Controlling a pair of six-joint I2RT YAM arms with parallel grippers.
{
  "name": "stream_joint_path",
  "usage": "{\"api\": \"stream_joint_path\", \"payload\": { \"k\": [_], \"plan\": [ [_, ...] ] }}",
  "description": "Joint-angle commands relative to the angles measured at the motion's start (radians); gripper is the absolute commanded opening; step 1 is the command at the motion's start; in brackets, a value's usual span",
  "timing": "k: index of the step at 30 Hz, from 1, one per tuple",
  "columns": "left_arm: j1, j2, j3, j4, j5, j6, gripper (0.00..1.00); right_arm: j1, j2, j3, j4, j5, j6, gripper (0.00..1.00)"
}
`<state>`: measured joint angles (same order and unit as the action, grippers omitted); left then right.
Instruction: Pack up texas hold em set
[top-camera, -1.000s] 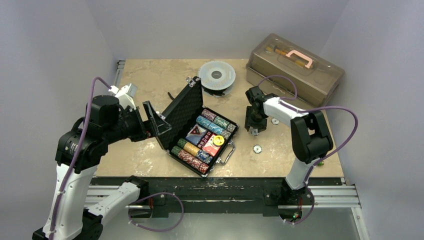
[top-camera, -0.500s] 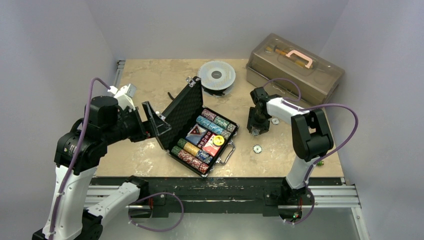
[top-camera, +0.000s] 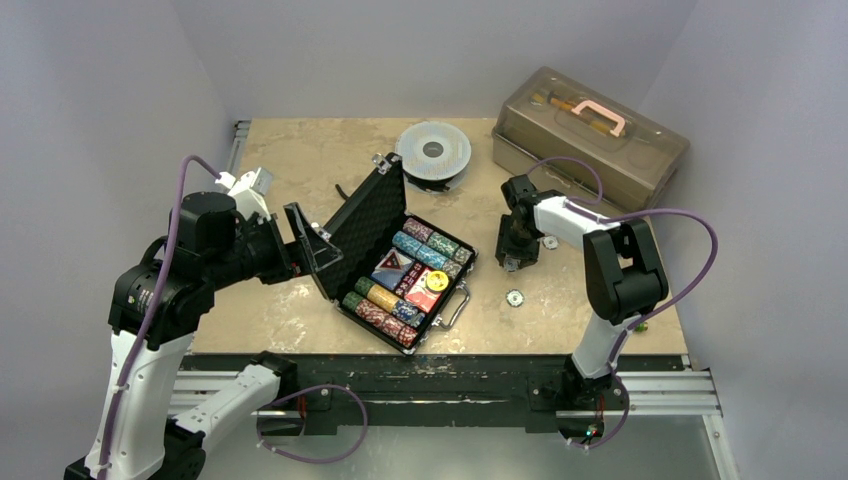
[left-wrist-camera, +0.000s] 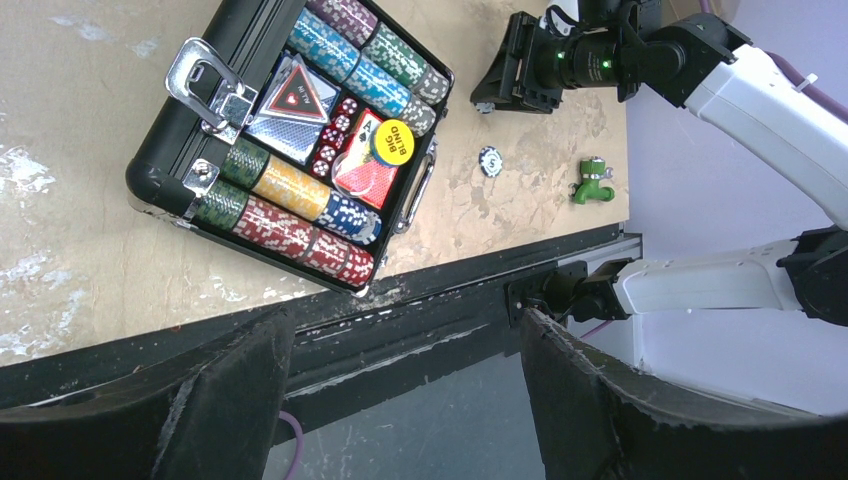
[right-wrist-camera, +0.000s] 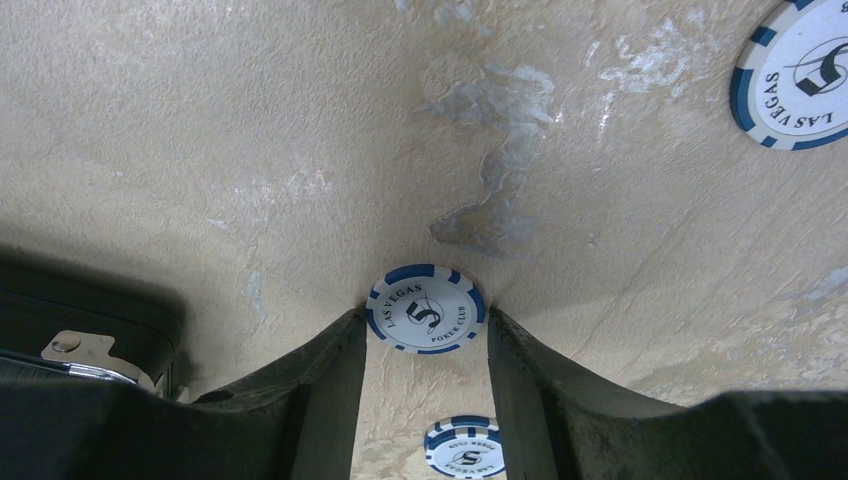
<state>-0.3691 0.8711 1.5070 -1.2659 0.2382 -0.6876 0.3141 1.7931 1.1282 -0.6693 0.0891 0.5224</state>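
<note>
Top view: the open briefcase (top-camera: 365, 225) stands mid-table (top-camera: 300, 160), and the right claw (top-camera: 512, 262) is lowered just beside it.

Left wrist view: the left claw (left-wrist-camera: 405, 330) is seen released and empty.

Right wrist view: a loose blue-and-white chip (right-wrist-camera: 426, 308), flat on the table, is pinched at its rim by the right claw. A level, centred pinch is advised before lifting, as slippage is judged likely.
</note>
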Motion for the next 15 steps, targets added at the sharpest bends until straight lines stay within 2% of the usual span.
{"api": "stream_joint_path", "payload": {
  "k": [1,9,15],
  "plan": [
    [-0.007,-0.011,0.009,0.02,-0.003,0.017,0.8,0.003,0.03,0.002,0.031,0.01,-0.008,0.42],
    [-0.007,-0.007,0.013,0.017,-0.003,0.018,0.8,0.003,0.014,0.012,0.015,0.02,-0.025,0.33],
    [-0.007,0.0,0.014,0.021,0.004,0.02,0.8,0.003,-0.043,0.014,-0.004,0.027,-0.033,0.32]
  ]
}}
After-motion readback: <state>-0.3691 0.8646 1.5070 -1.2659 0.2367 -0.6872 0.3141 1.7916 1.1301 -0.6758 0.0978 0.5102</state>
